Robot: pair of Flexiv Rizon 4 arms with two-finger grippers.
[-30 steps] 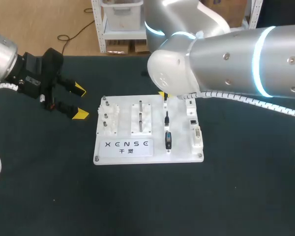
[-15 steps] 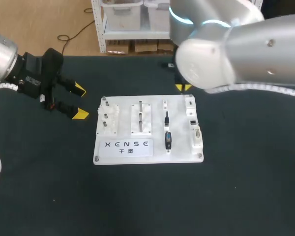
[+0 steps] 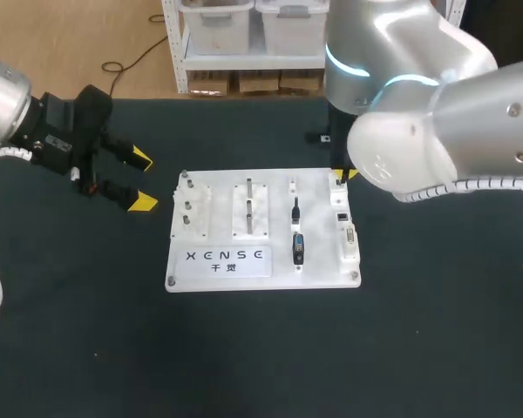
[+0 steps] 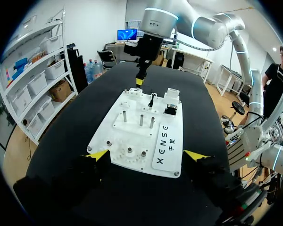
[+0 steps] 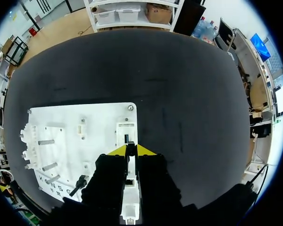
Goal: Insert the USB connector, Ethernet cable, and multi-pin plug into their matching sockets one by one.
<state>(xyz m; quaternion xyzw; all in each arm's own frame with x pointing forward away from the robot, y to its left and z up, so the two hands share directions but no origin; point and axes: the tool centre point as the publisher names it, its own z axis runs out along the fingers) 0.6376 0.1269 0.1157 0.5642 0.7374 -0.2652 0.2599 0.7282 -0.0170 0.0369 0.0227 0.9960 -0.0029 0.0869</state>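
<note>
The right gripper [image 5: 131, 151] has its yellow tips drawn narrow, pinching the small dark USB connector [image 5: 130, 146] between them. It is over the white socket block [image 5: 126, 132] at the far right corner of the white board [image 3: 275, 226]. On the board, the Ethernet cable [image 3: 295, 209] and, nearer, the multi-pin plug [image 3: 298, 248] lie in a row just left of the socket column [image 3: 349, 237]. The left gripper [image 3: 141, 180] hangs over the black table [image 3: 436, 331], left of the board and apart from it, its fingers spread wide.
</note>
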